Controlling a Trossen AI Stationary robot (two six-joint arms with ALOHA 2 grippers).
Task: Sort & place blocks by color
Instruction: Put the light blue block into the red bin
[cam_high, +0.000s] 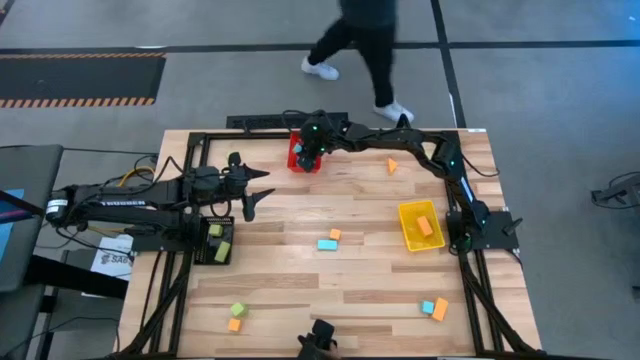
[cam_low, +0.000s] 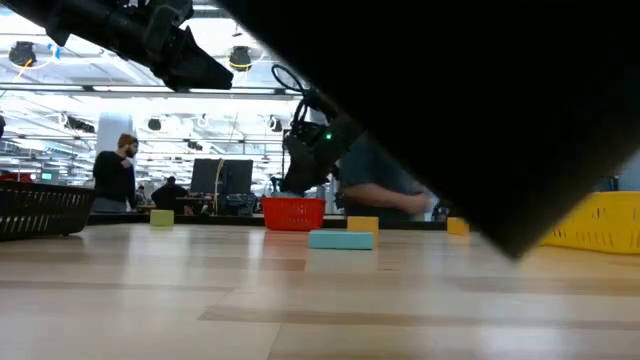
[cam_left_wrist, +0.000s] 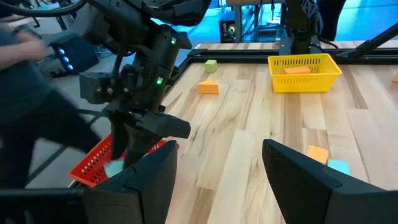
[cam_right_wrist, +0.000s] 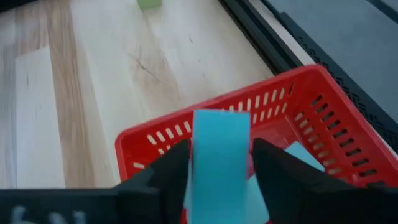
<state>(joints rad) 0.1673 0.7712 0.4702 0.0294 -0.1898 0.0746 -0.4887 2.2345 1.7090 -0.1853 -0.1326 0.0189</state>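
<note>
Right hand (cam_right_wrist: 217, 165) poised above the red bin (cam_right_wrist: 298, 118) at the far edge of the desk (cam_high: 330, 290), its two dark fingers (cam_right_wrist: 165, 171) flanking a light-blue block (cam_right_wrist: 219, 155); whether the fingers press the block or have let it go cannot be told. A second light-blue piece (cam_right_wrist: 301, 155) lies inside the red bin beneath. Left hand (cam_high: 255, 190) hovers over the desk's left side with its fingers spread and nothing between them, just beside the black bin (cam_high: 217, 242), which holds yellow-green blocks (cam_high: 221, 250). The yellow bin (cam_high: 418, 226) stands on the right side with an orange block (cam_high: 424, 226) in it. Loose on the desk: a light-blue bar (cam_high: 327, 244) touching an orange cube (cam_high: 335, 235) near the centre; an orange piece (cam_high: 392, 166) between the red and yellow bins; a yellow-green and orange pair (cam_high: 237, 316) at the near left; a light-blue and orange pair (cam_high: 435, 308) at the near right. A person (cam_high: 362, 50) walks on the floor beyond the desk.
</note>
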